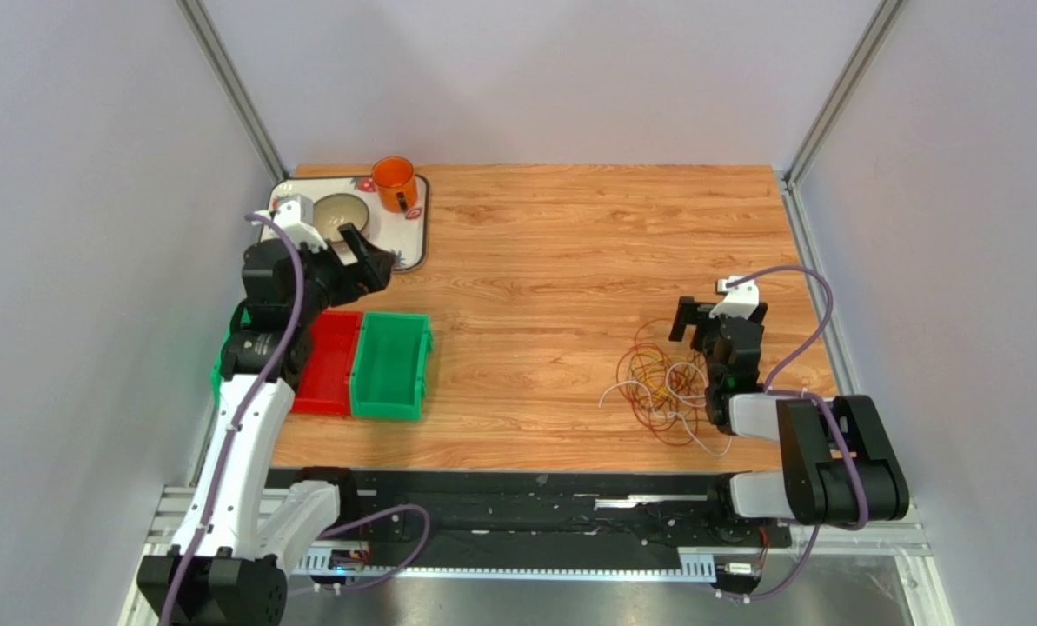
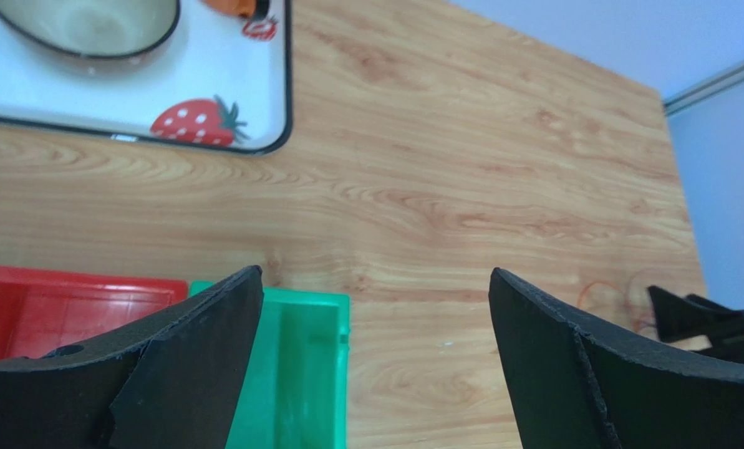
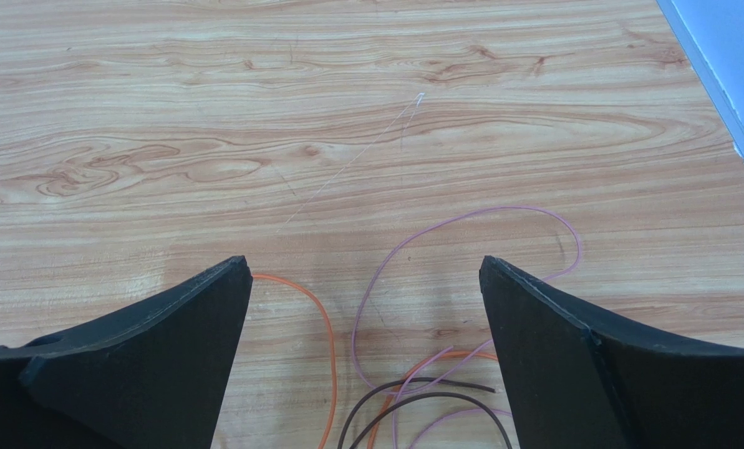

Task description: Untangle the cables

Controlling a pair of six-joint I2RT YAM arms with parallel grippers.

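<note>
Cables point(image 1: 661, 387): found tangled by the desk's point(image 1: 576, 261) right edge; none judged separated.
Left gripper point(image 2: 375, 276): spread, empty.
Right gripper point(image 3: 364, 267): spread, empty.

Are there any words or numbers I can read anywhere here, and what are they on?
None can be read.
Beside the orange mug: a small red-and-white mark, too blurred to read.
On the white tray: a strawberry picture only, no letters.
</note>
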